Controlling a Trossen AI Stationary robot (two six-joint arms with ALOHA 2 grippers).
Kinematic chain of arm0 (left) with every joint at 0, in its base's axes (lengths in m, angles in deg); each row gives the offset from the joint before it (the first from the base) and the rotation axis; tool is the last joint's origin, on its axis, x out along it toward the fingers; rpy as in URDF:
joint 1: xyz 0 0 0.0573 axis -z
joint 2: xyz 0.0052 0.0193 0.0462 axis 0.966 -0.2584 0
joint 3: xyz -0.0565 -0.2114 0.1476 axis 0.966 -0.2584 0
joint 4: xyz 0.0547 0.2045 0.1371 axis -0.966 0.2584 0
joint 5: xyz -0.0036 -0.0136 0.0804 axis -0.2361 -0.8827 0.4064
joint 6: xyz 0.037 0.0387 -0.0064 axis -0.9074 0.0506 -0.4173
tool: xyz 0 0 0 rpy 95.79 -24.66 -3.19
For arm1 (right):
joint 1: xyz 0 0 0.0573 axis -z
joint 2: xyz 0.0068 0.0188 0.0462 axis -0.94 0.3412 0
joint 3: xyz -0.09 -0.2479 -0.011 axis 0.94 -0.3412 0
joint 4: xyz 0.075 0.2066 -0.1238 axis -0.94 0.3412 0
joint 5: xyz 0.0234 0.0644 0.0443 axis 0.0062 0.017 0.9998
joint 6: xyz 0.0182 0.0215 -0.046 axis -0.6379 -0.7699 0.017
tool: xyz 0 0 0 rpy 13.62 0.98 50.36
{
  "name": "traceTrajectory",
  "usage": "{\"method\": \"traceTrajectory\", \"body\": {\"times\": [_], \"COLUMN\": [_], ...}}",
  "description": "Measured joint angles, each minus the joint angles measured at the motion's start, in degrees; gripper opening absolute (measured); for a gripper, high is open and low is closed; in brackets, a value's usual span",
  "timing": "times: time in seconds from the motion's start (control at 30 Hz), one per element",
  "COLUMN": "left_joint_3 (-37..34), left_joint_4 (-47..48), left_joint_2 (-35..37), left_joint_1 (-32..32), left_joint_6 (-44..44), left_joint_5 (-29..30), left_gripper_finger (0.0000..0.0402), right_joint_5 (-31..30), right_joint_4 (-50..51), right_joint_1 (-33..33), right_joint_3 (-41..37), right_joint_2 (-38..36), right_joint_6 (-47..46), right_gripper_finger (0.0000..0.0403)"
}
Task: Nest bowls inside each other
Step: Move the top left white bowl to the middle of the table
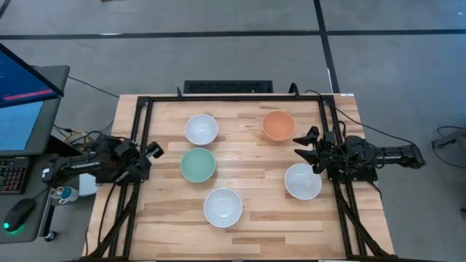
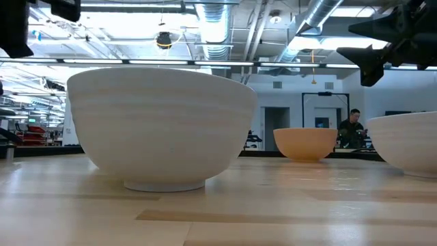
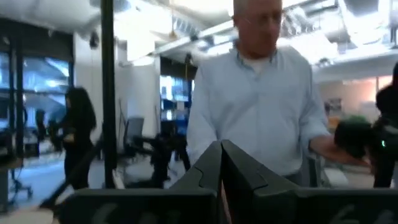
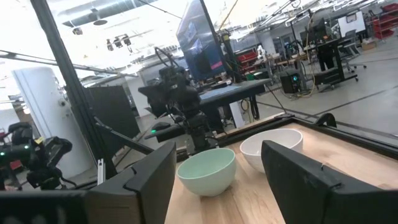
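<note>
Five bowls rest upright on their bases on the wooden table: a white bowl (image 1: 201, 129) and an orange bowl (image 1: 279, 125) toward the far side, a mint green bowl (image 1: 197, 164) in the middle, a white bowl (image 1: 303, 181) on the right, and a white bowl (image 1: 223, 207) nearest. My left gripper (image 1: 156, 151) is shut and hovers at the table's left edge, left of the mint bowl. My right gripper (image 1: 298, 145) is open, raised between the orange bowl and the right white bowl. In the right wrist view its fingers frame the mint bowl (image 4: 208, 171) and a white bowl (image 4: 270, 146) farther off.
A black frame (image 1: 233, 97) runs along the table's far, left and right sides. A monitor, keyboard and mouse (image 1: 18, 215) stand off the table's left. A person in a light blue shirt (image 3: 258, 106) stands beyond the table. Bare wood lies between the bowls.
</note>
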Motion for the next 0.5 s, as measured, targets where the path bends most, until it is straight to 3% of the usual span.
{"method": "traceTrajectory", "body": {"times": [0.4, 0.5], "left_joint_3": [0.0, 0.0], "left_joint_4": [22.0, 23.5], "left_joint_2": [-0.3, -0.3], "left_joint_1": [0.0, 0.0], "left_joint_6": [-0.7, 0.1], "left_joint_5": [1.8, 14.6], "left_gripper_finger": [0.0, 0.0], "right_joint_5": [0.0, 0.0], "right_joint_4": [0.0, 0.0], "right_joint_1": [0.0, 0.0], "right_joint_3": [0.0, 0.0], "right_joint_2": [0.0, 0.0], "right_joint_6": [0.0, 0.0], "right_gripper_finger": [0.026, 0.026]}}
